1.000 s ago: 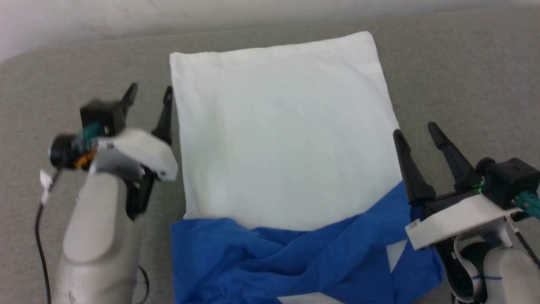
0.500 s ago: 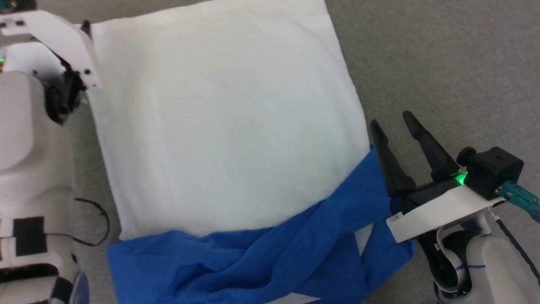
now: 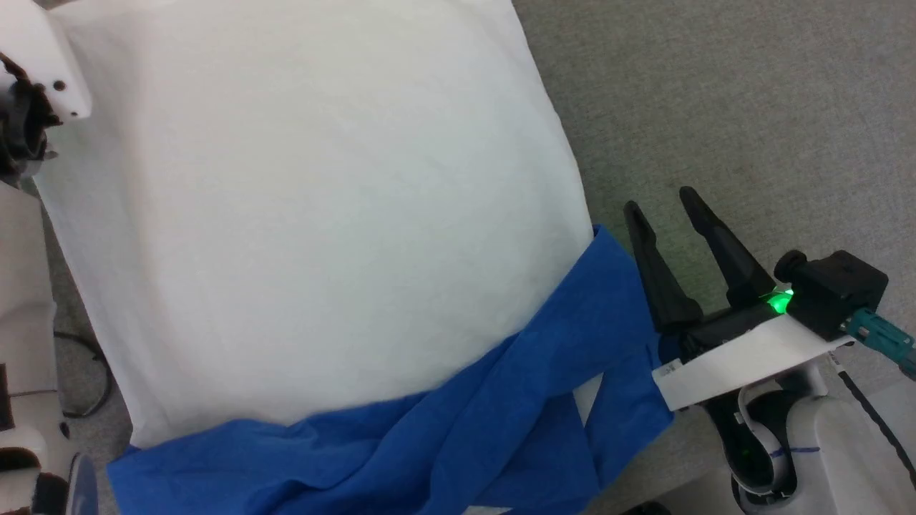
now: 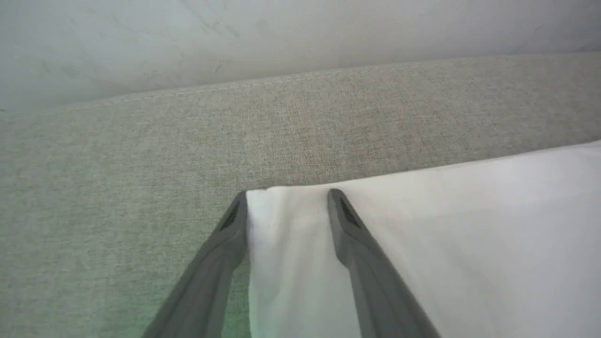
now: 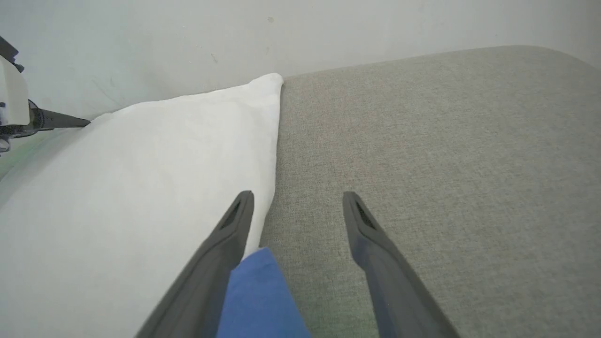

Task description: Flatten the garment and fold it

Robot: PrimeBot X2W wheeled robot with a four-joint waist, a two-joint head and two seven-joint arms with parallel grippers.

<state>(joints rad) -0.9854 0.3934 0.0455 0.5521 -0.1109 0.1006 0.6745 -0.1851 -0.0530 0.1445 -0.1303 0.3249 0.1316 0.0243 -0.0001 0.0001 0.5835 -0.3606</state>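
1. The garment [image 3: 308,214] lies on the grey surface [image 3: 715,86]. In the head view its white body spreads from the centre toward 11 o'clock, and its blue sleeves and shoulders are bunched in creases at 6 o'clock.
2. The left gripper [image 4: 287,193] is released. Its fingers straddle the white hem corner, with cloth between them but not pinched. If it closes from here it may catch only a thin lip or just the top layer. The corner could then slip free mid-lift, or the layers could part.
3. The right gripper [image 3: 662,200] is released and empty at 3 o'clock, just beside the edge where blue meets white. In its wrist view one finger sits over that edge and the other over bare surface. A clench there could miss the cloth altogether.
4. The two grippers stand at unlike spots, one at a far corner and one at a near side edge. Pulling from both would probably skew the body rather than flatten it.
5. Folding now would trap the blue creases inside.
6. The woven surface looks grippy, so dragged cloth may ruck.
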